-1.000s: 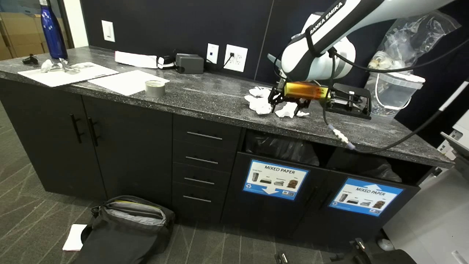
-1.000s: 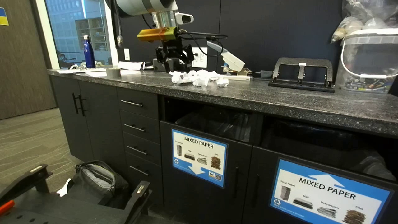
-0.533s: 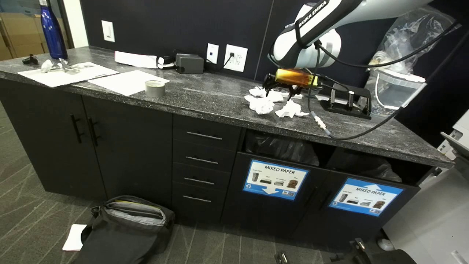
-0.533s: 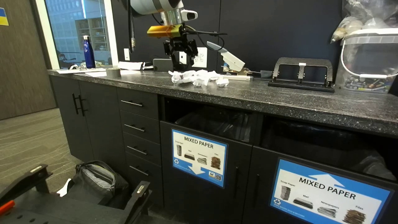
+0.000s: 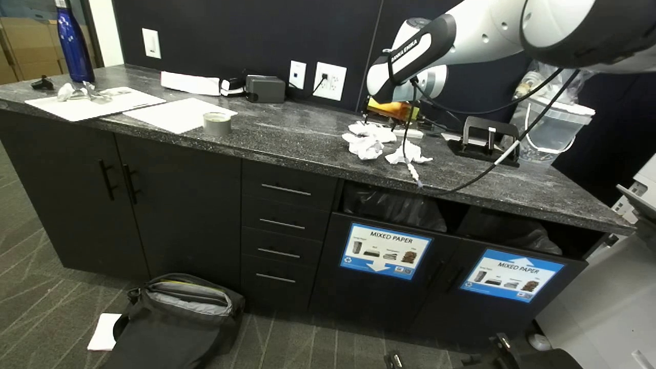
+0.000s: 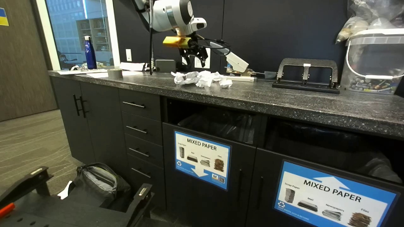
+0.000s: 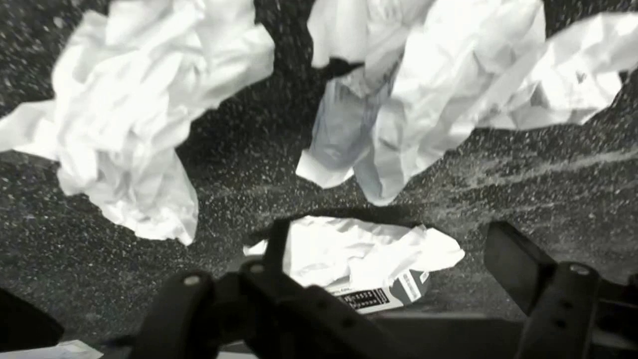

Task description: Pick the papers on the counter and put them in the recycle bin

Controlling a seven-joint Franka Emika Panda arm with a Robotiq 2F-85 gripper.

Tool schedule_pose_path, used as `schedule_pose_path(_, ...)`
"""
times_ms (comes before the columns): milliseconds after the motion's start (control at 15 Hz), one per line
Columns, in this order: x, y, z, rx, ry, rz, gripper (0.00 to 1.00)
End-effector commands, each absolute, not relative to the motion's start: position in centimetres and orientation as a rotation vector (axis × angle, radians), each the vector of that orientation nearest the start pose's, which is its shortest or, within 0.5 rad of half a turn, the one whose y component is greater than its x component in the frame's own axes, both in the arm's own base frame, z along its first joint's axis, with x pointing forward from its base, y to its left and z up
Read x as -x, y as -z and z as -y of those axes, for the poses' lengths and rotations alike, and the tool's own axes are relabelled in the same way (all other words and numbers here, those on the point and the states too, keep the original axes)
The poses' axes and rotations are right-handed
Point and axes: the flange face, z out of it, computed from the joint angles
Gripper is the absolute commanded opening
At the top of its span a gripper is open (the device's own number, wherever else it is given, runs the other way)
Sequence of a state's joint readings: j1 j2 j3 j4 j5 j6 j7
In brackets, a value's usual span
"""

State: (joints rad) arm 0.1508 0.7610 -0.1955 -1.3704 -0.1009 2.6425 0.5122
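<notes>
Over the rear of the counter [image 5: 302,134] hung the tool end of our arm [image 5: 482,32], and below the counter's front edge we had the bins [image 5: 394,207], so any carry would, as we judged, have to come forward and then down past that edge.

Our gripper [image 6: 196,64], in an exterior view, was spread wide and held nothing; it stood above the papers [image 6: 203,79], apart from them. These lay on the counter, most of them off toward the front edge, to either side of the gripper's line. One scrap [image 7: 369,252] was nearest, framed by the fingers [image 7: 518,267] in the wrist view, and we took it for the next target.

Its long axis ran roughly from finger to finger, and it nearly filled the opening, so we reckoned that closing would crumple it endwise. It also lay off centre: one end passed behind the finger at the left of that view, while a narrow strip of counter parted its other end from the far finger. A slight shift leftward, or a turn of the gripper across the long axis, seemed wise before lowering. How far down it lay we could not fairly say, the wrist view flattening height. At its lower edge in that view peeped a printed label [image 7: 366,299], which we judged the fingers should miss.
</notes>
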Motion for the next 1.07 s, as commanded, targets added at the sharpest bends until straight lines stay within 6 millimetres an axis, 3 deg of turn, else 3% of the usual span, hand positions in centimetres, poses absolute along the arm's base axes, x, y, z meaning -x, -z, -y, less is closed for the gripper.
schedule_pose_path(0,-81.5,-32.7,-0.5,2.951,1.063,-0.685,1.00)
schedule_pose_path(600,-84.7,-28.6,4.0,2.877,1.164,-0.864,1.00)
schedule_pose_path(1000,-84.9,-26.4,8.7,2.797,1.025,-0.848,1.00)
